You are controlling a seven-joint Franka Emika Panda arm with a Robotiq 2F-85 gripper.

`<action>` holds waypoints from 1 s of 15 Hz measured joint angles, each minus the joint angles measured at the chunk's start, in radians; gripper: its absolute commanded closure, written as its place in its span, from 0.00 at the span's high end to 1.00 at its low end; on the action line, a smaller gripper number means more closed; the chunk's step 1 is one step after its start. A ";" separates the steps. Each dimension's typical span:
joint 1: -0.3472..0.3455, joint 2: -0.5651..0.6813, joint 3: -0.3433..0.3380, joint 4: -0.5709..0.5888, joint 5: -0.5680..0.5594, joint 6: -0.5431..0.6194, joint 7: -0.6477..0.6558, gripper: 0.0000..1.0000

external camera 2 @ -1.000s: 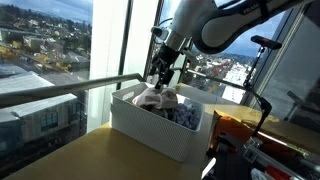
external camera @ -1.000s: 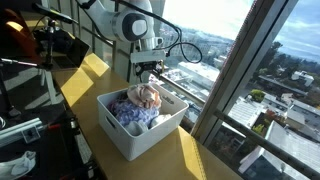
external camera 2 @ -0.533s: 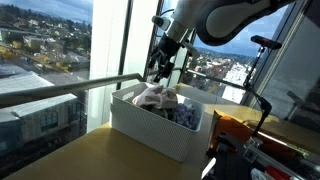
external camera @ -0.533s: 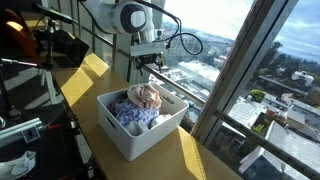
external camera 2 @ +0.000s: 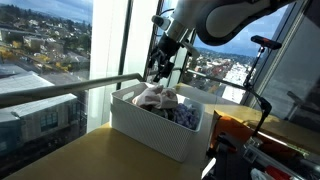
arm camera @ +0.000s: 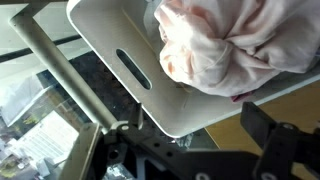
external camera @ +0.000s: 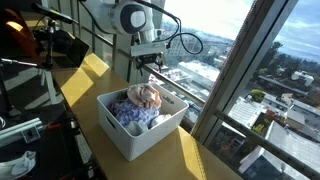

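A white plastic basket [external camera: 150,137] stands on the wooden top by the window, its long wall [external camera 2: 150,126] showing in both exterior views. A bunched pale pink cloth [external camera: 144,96] lies on top of its contents, with a blue patterned cloth [external camera: 128,117] beside it. My gripper [external camera: 147,71] hangs a short way above the pink cloth [external camera 2: 156,97], open and holding nothing. In the wrist view the gripper [arm camera: 185,142] looks down on the basket's end wall with its handle slot [arm camera: 132,70] and on the pink cloth [arm camera: 235,45].
Tall window panes and a metal rail [external camera 2: 60,88] run close behind the basket. Black equipment and cables [external camera: 25,70] crowd one side of the top. An orange and black device [external camera 2: 250,135] sits off the wooden top, well away from the basket.
The gripper has risen a little from just over the pink cloth, still open and empty. It has stayed still over the last half second.
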 measured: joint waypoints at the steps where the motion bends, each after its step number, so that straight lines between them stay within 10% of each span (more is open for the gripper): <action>1: -0.001 0.000 0.003 0.000 0.007 0.000 -0.006 1.00; 15: -0.004 0.001 0.014 0.000 0.036 0.015 -0.023 1.00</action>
